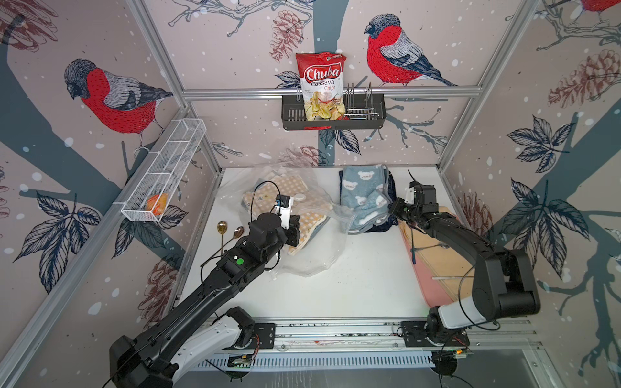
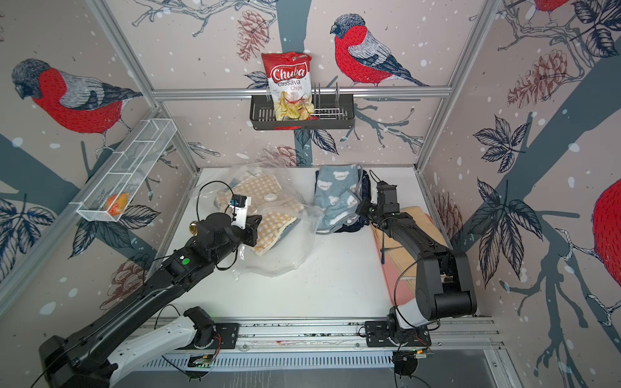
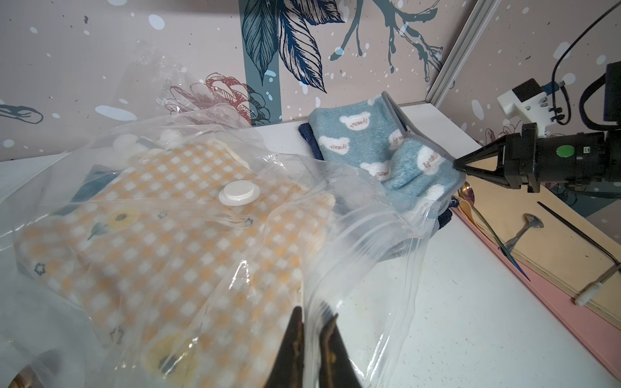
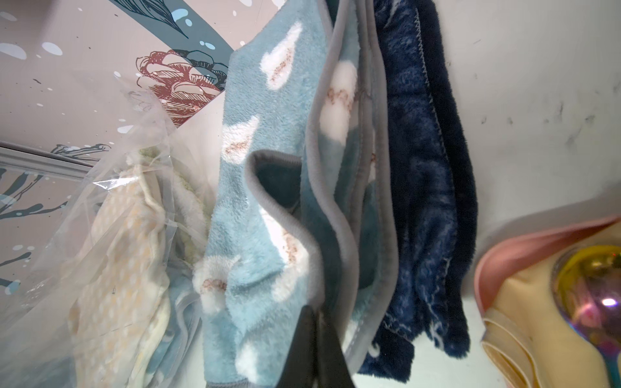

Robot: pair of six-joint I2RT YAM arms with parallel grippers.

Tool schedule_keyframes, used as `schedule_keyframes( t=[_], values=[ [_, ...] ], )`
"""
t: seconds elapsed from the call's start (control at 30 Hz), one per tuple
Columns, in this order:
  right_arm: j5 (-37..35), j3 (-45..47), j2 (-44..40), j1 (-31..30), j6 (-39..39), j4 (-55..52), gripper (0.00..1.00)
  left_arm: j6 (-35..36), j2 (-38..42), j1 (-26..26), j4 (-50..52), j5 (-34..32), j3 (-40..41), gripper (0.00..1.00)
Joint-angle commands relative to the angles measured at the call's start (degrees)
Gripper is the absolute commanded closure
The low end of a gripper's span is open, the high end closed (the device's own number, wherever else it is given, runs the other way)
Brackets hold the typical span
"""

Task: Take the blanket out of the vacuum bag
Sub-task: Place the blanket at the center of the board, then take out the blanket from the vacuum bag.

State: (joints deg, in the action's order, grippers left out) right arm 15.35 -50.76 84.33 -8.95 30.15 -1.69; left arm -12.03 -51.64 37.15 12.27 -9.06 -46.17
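White tabletop [image 3: 453, 302], bird wallpaper [image 1: 393, 50]: left jaws pinched the vacuum bag [image 3: 369, 235] at its mouth, right jaws clamped the blue bear blanket [image 3: 356, 141], looking mostly out; checked blanket [image 3: 161, 242] sat inside.

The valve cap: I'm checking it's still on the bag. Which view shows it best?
The left wrist view: the valve cap sits close and near centre, on the vacuum bag over the checked blanket. Both top views show it only as a small white disc. The right wrist view does not show it.

Clear vacuum bag [image 3: 369, 242], orange-and-white checked blanket [image 3: 161, 235], pale blue bear-print blanket [image 3: 369, 141], navy cloth [image 4: 426, 201], white table [image 1: 353, 285]
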Motion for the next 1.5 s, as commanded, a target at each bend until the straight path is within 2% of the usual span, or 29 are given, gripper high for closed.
schedule_keyframes(
  t=[0.0,0.2,0.27,0.33,0.37,0.4,0.53,0.67,0.8,0.87,0.97,1.1,1.23,1.33,1.4,1.47],
  values=[
    [-2.83,2.49,-2.23,0.07,0.90,-1.39,1.00,-0.41,0.55,0.42,-1.20,0.45,-0.43,0.89],
    [-2.41,7.15,-2.84,1.52,1.71,0.68,0.98,-0.58,0.60,1.78,-1.12,0.01,-0.38,0.89],
    [-2.61,6.47,-0.99,2.47,2.02,-0.12,0.82,-0.65,0.22,2.17,-0.85,-0.17,-0.56,0.88],
    [-3.32,6.14,-0.36,2.71,2.01,-0.26,0.81,-0.80,0.05,2.72,-0.51,-0.72,-0.67,0.88],
    [-3.81,5.92,-0.31,2.71,2.02,-0.65,0.75,-0.90,0.05,3.08,-0.25,-1.02,-0.64,0.88],
    [-4.03,5.70,-0.48,2.71,2.10,-1.44,0.61,-1.13,0.13,3.48,0.17,-1.50,-0.74,0.88],
    [-3.65,6.23,-4.89,1.93,2.10,-3.54,0.59,-2.09,1.45,3.68,2.26,-1.73,-0.18,0.85],
    [-4.53,8.00,-13.68,-2.84,3.51,-4.52,0.52,-2.16,3.50,3.64,5.19,-0.49,0.54,0.65],
    [-6.18,8.39,-19.95,-11.20,6.40,-4.36,0.48,-2.28,4.00,3.74,9.56,1.78,-0.18,0.41],
    [-6.77,8.27,-21.44,-15.74,7.78,-3.34,0.48,-2.92,3.78,4.29,11.65,1.78,-0.65,0.34],
    [-8.28,8.56,-22.65,-22.36,10.69,-1.05,0.48,-3.00,3.21,6.86,14.59,-1.24,-1.07,0.28],
    [-7.67,10.73,-22.81,-29.51,15.42,5.95,0.49,-2.85,1.21,12.41,18.11,-11.25,-1.66,0.28],
    [-9.47,12.42,-21.53,-33.36,18.89,9.46,0.53,-3.85,-1.23,17.86,21.03,-19.77,-3.02,0.31],
    [-10.54,16.04,-20.85,-36.41,23.33,15.71,0.56,-4.92,-4.22,18.84,22.57,-25.24,-3.30,0.35],
    [-12.23,19.86,-20.34,-39.03,28.75,22.32,0.56,-5.64,-6.95,18.93,23.18,-29.42,-3.54,0.44],
    [-14.72,23.49,-19.68,-41.46,34.33,29.69,0.58,-6.48,-9.44,18.93,24.62,-33.94,-5.15,0.62]
  ],
)
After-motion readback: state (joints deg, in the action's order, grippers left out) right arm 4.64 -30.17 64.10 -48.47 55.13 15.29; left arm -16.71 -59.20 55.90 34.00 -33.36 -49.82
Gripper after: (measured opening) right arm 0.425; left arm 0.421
